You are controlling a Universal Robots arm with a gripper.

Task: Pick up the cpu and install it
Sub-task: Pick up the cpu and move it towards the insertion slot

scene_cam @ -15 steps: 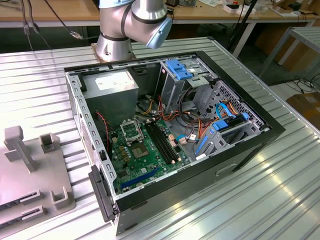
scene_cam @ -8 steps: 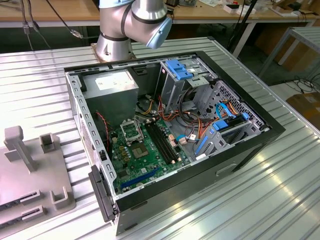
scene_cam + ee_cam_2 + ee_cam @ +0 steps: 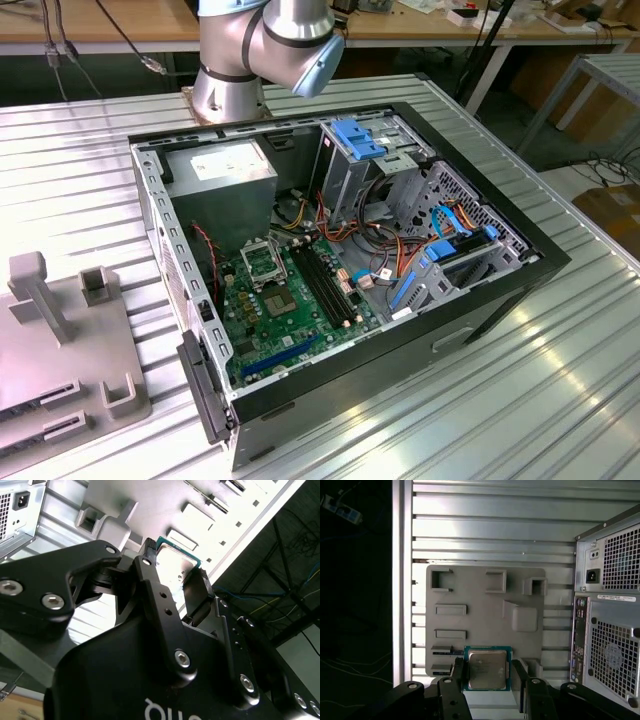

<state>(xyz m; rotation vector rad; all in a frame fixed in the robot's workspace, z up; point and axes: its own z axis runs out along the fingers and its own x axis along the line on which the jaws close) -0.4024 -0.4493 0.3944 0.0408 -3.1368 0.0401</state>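
The cpu [image 3: 487, 669], a small square chip with a shiny metal top and a green rim, sits between my two black fingers [image 3: 458, 676] in both wrist views. My gripper [image 3: 489, 674] is shut on the cpu [image 3: 173, 562] and holds it high above the grey fixture plate [image 3: 485, 605]. In the exterior view the motherboard's square socket frame [image 3: 262, 262] lies inside the open computer case [image 3: 480, 290]. There the arm [image 3: 270, 40] rises behind the case.
The fixture plate [image 3: 60, 340] with raised holders and slots lies at the exterior view's left of the case on the ribbed metal table [image 3: 520, 400]. The case's rear panel [image 3: 610, 630] stands beside the plate. The table's edge [image 3: 402, 580] borders a dark drop.
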